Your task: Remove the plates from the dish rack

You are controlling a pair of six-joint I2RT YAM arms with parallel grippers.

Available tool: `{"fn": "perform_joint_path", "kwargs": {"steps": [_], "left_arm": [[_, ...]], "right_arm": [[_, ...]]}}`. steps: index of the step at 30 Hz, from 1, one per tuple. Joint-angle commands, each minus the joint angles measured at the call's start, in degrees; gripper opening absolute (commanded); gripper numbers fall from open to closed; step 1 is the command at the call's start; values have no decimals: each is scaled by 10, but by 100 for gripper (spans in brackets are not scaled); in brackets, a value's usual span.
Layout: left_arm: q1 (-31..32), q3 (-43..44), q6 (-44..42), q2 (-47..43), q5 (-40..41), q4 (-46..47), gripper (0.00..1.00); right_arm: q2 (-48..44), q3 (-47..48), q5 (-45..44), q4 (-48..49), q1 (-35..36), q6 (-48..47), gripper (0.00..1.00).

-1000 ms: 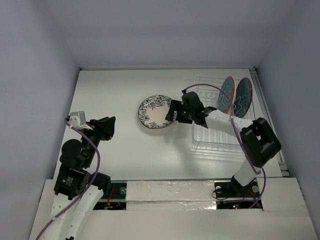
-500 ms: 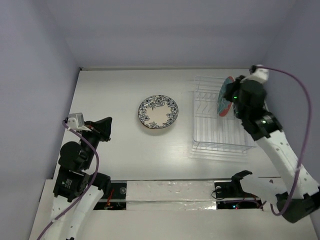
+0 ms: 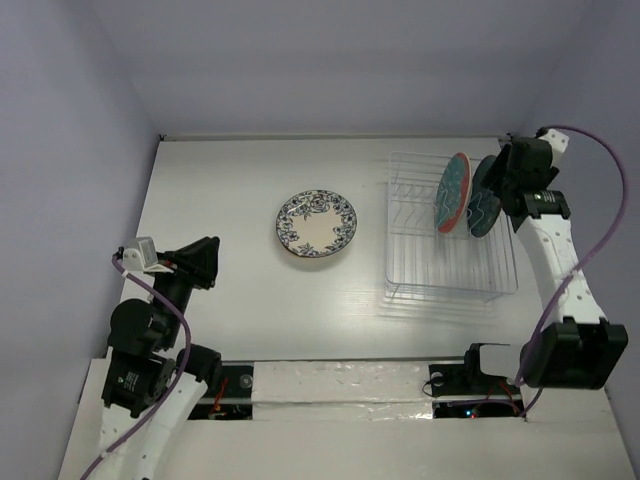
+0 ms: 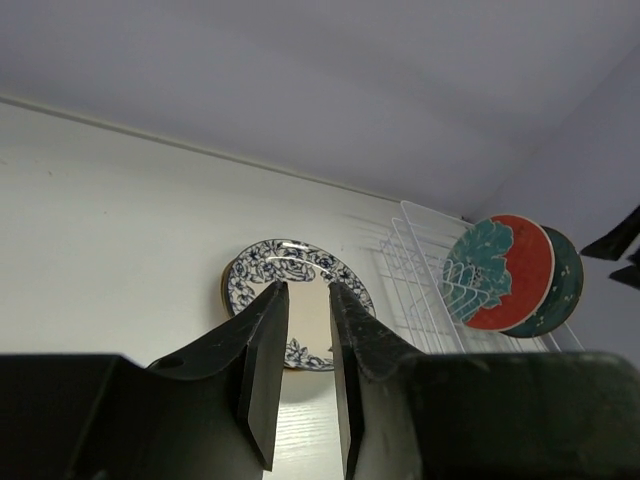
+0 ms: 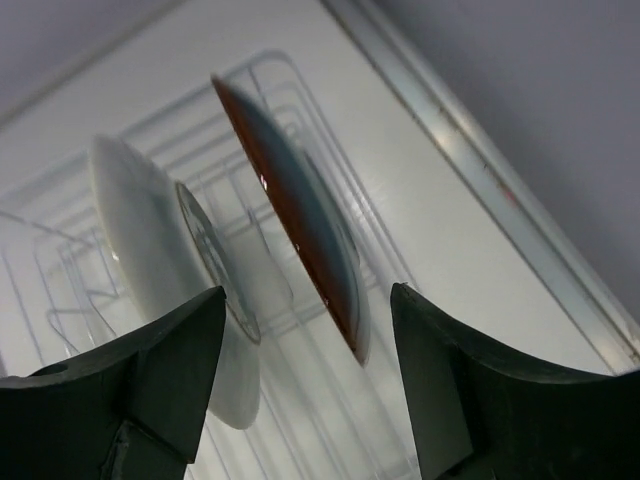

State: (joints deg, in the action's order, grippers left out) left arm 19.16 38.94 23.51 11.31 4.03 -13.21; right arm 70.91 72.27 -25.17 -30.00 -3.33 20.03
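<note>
The dish rack [image 3: 450, 262] stands at the right and holds two upright plates: the red plate with a teal flower [image 3: 453, 192] and the dark teal plate [image 3: 486, 197]. My right gripper [image 3: 503, 180] is open at the dark teal plate's right rim. In the right wrist view its jaws [image 5: 308, 300] stand wide on either side of that plate's edge [image 5: 290, 200] without touching it; the red plate's white underside [image 5: 150, 230] is to the left. The white plate with a blue floral rim [image 3: 316, 223] lies flat mid-table, with a tan edge showing beneath it. My left gripper [image 3: 205, 262] is narrowly open and empty.
The rack's [image 4: 410, 280] near slots hold nothing. A raised rail [image 5: 480, 150] runs along the table's right edge close to the rack. Walls enclose the table at the back and sides. The floral plate [image 4: 295, 315] lies ahead of my left fingers [image 4: 265, 370].
My right arm has left the floral plate on the table and swung back to the rack, reaching the dark teal plate's right rim. My left arm has drawn back slightly toward the near left.
</note>
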Motion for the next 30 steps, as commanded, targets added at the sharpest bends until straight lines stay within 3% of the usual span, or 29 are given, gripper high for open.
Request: {"fn": "perform_joint_path", "kwargs": {"steps": [1,7,15,21,23,24,30], "left_arm": [[9,7,-5,-24,1,23,21],[14,6,-3,-41,-3,23,21],[25,6,-3,-59,2,21,22],[30,7,-2,-66,3,21,22],[30,8,-2,-67,4,20,22],[30,10,-2,-69,7,16,22],[30,8,0,-69,7,18,22]], "right_arm": [[36,26,40,-25,-2,-18,72],[91,43,14,-47,-12,-18,60],[181,100,-38,-87,-12,-63,55],[197,136,-55,-102,-12,-117,38],[201,148,-59,-108,-12,-133,28],[201,148,-64,-107,-12,-144,15],[201,165,-55,-98,-12,-178,0]]}}
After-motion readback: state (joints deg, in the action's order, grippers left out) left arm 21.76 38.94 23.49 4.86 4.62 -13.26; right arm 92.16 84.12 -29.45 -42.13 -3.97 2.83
